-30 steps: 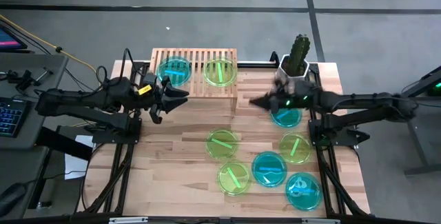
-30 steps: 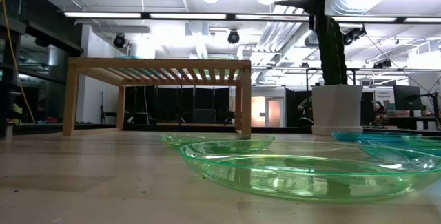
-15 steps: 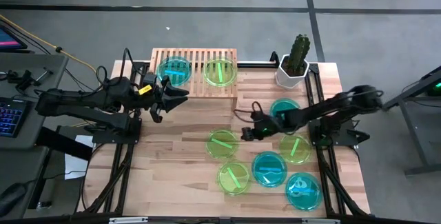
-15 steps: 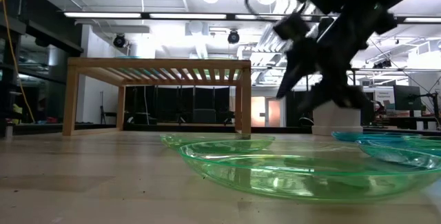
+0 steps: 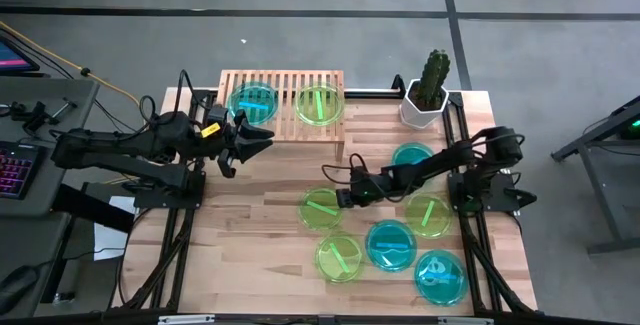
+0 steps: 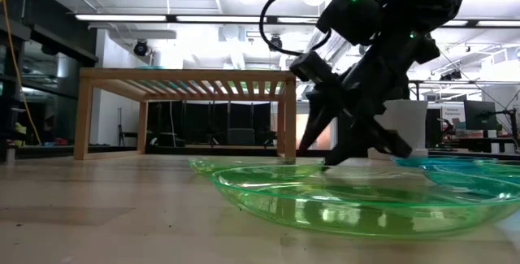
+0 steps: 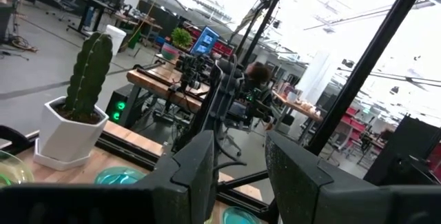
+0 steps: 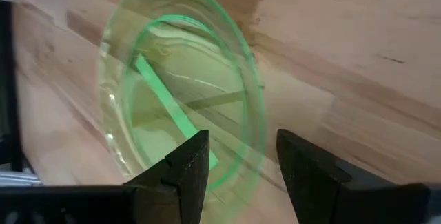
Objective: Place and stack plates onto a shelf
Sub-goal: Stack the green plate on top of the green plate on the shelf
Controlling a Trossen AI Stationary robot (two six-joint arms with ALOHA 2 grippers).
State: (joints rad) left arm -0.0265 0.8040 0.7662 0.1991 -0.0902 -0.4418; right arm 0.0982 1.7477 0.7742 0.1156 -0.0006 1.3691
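Right end effector lowered over a yellow-green plate, fingers apart.

Nearest, four plates (image 5: 415,243) wait on the bench (image 5: 250,235). Mid-bench, the right end effector (image 5: 341,198) straddles the rim of the yellow-green plate (image 8: 180,110), spread to pinch its edge, probably for lifting. Beyond, the left end effector (image 5: 262,137) hangs beside the shelf (image 5: 290,125), fingers parted, with two plates atop (image 5: 285,103).

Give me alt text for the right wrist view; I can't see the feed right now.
The right gripper, its jaws open, hovers just above a yellow-green plate lying on the wooden table, with the plate's near rim between the two dark fingers.
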